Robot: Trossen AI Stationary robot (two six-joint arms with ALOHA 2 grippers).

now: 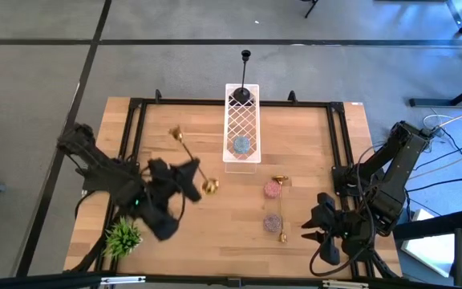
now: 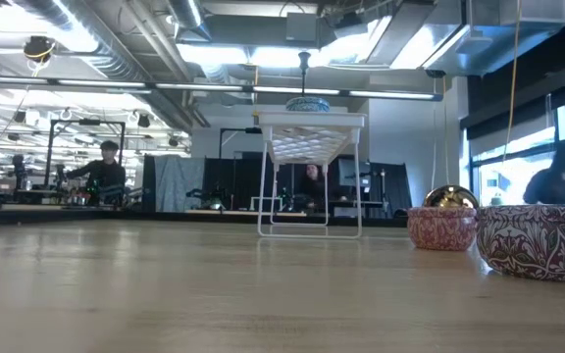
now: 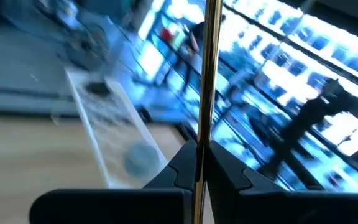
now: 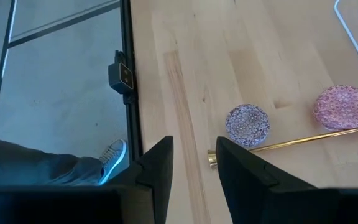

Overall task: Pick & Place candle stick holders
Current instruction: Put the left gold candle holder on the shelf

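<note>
My left gripper (image 1: pixel 191 175) is shut on a shiny gold candle stick holder (image 1: pixel 184 148) over the table's left middle. The holder's cup tip (image 1: pixel 175 132) points toward the far edge and its round base (image 1: pixel 209 186) sticks out on the near side. A black holder (image 1: pixel 244 95) stands upright in the far end of a white wire basket (image 1: pixel 241 128). Another gold holder (image 1: pixel 281 210) lies flat on the table at right of centre. It also shows in the right wrist view (image 4: pixel 291 143). My right gripper (image 4: pixel 191 163) is open and empty near the front right corner. My left gripper pinches the gold holder's thin stem (image 3: pixel 201 140) between its two fingers, nearer the base end than the cup tip. The fingers lie across the stem. The long part of the stem (image 3: pixel 211 68) runs on past the fingertips. The low view shows nothing of it on the table top.
Two patterned round dishes (image 1: pixel 273 189) (image 1: pixel 273 221) sit beside the lying gold holder. A blue-grey round thing (image 1: pixel 241 145) lies in the basket. A green plant tuft (image 1: pixel 123 235) stands at the front left. A black frame (image 1: pixel 135 120) borders the table. A person's shoe (image 4: pixel 110 160) shows beyond the table edge.
</note>
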